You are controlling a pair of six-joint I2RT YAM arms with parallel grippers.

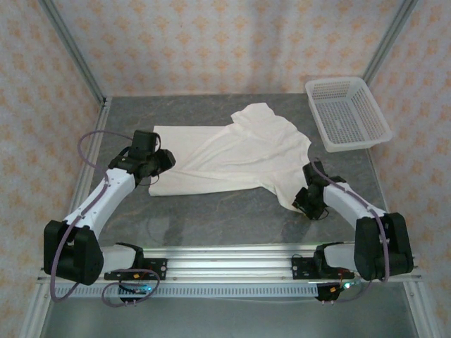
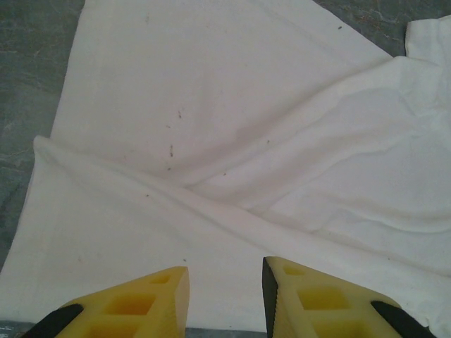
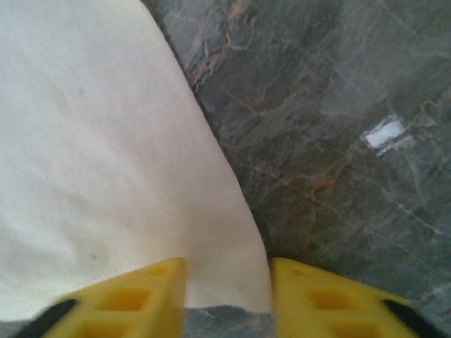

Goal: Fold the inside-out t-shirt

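Left jaws parted at t-shirt edge, nothing pinched. Right jaws parted too, shirt corner flat between them on desk. Basket far-right.

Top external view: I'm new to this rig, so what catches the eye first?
A wrinkled white t-shirt sprawls across the middle of the grey table. The left claw sits at its left edge, the right claw at its near right corner. A white mesh basket stands in the far right corner.
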